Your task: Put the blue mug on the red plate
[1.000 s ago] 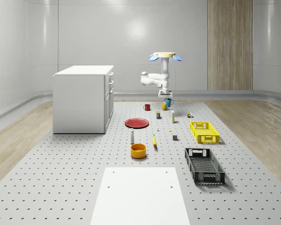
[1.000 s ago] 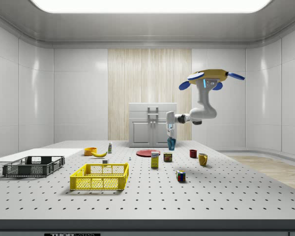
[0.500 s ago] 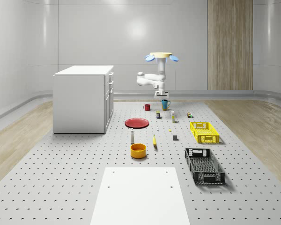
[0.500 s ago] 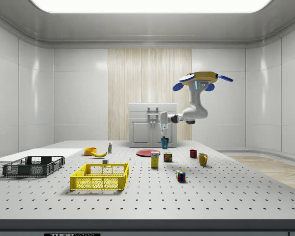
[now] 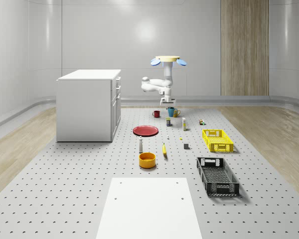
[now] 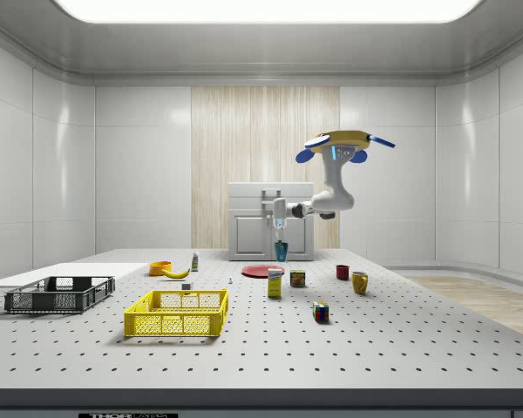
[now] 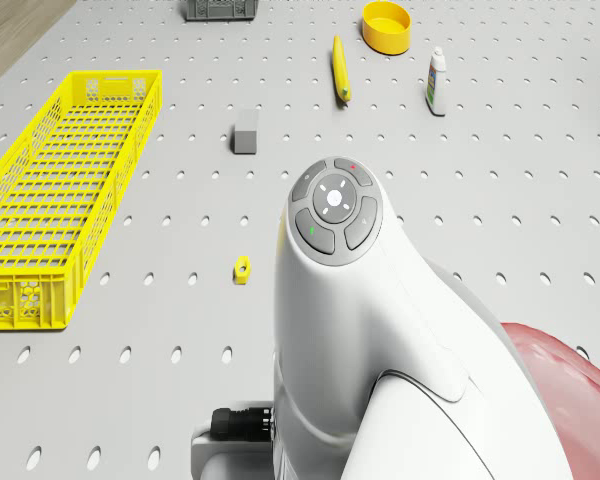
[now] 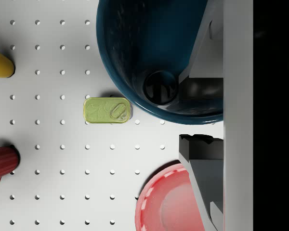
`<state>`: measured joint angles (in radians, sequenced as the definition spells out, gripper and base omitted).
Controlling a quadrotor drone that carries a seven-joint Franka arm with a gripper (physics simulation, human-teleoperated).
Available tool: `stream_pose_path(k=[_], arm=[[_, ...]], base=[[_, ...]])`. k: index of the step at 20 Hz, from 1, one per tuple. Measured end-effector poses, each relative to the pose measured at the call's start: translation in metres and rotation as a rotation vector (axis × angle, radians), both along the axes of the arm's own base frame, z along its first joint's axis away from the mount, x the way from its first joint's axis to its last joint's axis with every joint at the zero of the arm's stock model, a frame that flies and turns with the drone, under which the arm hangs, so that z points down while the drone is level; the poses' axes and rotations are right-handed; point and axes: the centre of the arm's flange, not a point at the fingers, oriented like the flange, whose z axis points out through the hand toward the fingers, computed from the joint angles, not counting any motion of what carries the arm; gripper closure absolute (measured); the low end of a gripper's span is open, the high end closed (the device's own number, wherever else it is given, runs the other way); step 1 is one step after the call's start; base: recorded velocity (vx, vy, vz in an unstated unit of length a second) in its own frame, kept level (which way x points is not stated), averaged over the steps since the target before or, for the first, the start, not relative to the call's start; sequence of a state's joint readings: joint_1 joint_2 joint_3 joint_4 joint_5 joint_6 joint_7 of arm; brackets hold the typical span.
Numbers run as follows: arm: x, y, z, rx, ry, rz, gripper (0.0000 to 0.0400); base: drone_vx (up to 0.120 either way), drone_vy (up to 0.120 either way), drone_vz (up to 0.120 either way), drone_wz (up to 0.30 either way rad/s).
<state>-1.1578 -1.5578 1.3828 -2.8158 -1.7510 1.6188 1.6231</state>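
Observation:
The blue mug [image 5: 171, 112] hangs a little above the table, and my gripper [image 5: 167, 103] is shut on its rim from above. In the wrist view one finger [image 8: 205, 53] reaches inside the blue mug [image 8: 144, 53] and the other finger [image 8: 202, 168] is outside its wall. The red plate [image 5: 146, 130] lies flat on the table, nearer the camera and to the whole-scene view's left of the mug. In the side view the mug [image 6: 282, 252] hangs above and to the right of the red plate [image 6: 262, 271]. The drone [image 5: 167, 60] hovers above the far part of the table. The plate's edge [image 8: 166, 202] lies just beside the mug.
A red mug [image 5: 156, 114], a yellow mug [image 5: 176, 113] and a green can [image 8: 107, 109] stand under and around the carried mug. Nearer are a bottle [image 5: 140, 145], banana [image 5: 164, 149], orange bowl [image 5: 147, 160], yellow crate [image 5: 217, 140] and black crate [image 5: 217, 175]. A white cabinet [image 5: 88, 104] stands at the left.
Drone, arm and gripper have moved toward the whole-scene view's left, carrying the blue mug closer to the red plate. The mug stays held.

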Motion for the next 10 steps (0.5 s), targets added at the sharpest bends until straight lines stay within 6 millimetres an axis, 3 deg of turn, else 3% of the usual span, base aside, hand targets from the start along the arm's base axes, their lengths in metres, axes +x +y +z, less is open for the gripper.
stream_pose_path(k=[10], arm=[[0.0,0.0,0.0,0.0,0.0,0.0,0.03]], base=[[0.12,-0.12,0.0,0.0]])
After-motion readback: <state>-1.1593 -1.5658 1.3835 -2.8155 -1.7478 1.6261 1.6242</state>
